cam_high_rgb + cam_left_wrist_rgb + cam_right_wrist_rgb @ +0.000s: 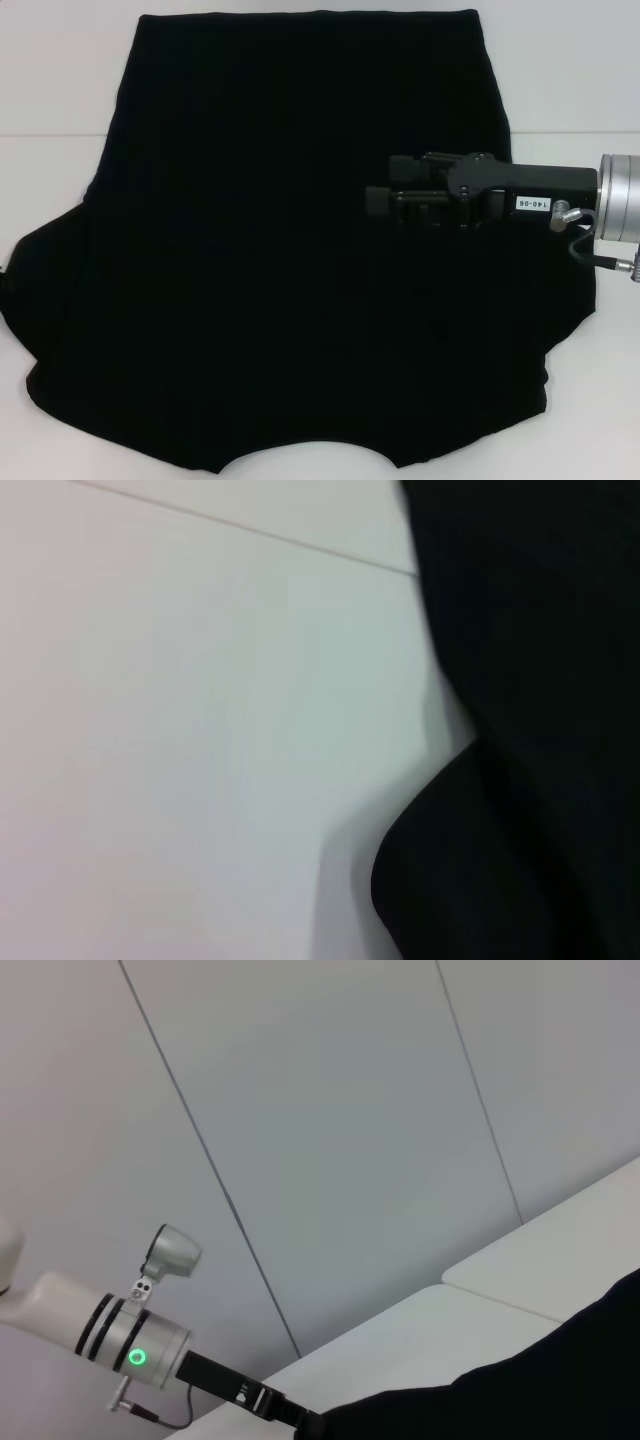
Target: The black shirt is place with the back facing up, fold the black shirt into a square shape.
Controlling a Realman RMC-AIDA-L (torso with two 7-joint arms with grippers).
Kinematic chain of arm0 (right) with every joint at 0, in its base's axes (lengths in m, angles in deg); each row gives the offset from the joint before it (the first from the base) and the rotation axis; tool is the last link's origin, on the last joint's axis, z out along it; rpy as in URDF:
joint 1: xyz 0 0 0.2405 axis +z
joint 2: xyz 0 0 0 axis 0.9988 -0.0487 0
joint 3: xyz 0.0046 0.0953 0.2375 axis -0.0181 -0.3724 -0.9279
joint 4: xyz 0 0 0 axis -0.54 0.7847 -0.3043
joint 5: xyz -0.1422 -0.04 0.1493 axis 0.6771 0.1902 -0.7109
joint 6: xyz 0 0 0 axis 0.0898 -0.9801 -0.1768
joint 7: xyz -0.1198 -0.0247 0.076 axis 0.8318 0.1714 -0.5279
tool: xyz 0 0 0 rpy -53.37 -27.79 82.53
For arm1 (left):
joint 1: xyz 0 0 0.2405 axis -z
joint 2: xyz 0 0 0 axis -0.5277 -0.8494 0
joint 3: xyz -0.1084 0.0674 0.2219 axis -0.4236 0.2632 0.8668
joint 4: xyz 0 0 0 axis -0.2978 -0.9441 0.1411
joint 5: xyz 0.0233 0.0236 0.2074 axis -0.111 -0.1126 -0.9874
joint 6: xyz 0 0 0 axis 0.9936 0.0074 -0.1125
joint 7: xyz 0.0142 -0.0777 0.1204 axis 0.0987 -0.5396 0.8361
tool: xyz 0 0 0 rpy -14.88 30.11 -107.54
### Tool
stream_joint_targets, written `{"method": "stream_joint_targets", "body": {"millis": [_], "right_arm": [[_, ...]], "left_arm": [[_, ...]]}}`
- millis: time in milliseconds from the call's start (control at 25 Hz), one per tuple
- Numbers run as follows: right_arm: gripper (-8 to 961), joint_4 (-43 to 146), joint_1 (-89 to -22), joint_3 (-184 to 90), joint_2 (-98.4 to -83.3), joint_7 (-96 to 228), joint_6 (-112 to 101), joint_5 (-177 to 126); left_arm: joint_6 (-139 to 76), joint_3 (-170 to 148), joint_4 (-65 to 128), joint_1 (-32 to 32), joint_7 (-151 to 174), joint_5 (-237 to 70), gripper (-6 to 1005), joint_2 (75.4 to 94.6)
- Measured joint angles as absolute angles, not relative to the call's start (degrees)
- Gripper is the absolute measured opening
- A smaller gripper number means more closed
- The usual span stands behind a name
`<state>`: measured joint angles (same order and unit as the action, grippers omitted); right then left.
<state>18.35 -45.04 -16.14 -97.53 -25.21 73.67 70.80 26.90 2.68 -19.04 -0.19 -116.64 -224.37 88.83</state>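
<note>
A smooth, matte white tabletop (40, 190) carries the scene, with a thin seam line running across it, and plain pale wall panels with narrow dark joints rise behind it in the right wrist view. Spread flat over most of this surface lies the black shirt (280, 300), a soft, plain, deep-black cloth with no lettering showing. Its straight hem lies along the far edge, its sides flare out toward the near edge into short rounded sleeves at left and right, and the curved neckline dips in at the near edge, close to the robot. The fabric looks flat, with only slight ripples near the sleeves and lower corners. The left wrist view shows a rounded sleeve edge of the shirt (520, 780) against the bare white top. The right claw (380, 202), a rigid black mechanism on a black block with a small white label and a silver metal wrist collar, reaches in from the right and sits over the right-hand part of the shirt, pointing left; its fingers are apart. In the right wrist view the left arm (110, 1330), pale grey with a green ring light, appears at the far side of the shirt (520, 1390); the black left claw reaches toward the cloth.
</note>
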Motion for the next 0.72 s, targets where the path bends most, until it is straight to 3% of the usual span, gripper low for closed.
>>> {"method": "stream_joint_targets", "body": {"millis": [720], "right_arm": [[882, 17.92, -44.67, -16.14, -97.53, -25.13, 72.84, 70.71]], "left_arm": [[27.50, -3.33, -20.13, -2.11, -116.68, -224.10, 2, 88.83]]}}
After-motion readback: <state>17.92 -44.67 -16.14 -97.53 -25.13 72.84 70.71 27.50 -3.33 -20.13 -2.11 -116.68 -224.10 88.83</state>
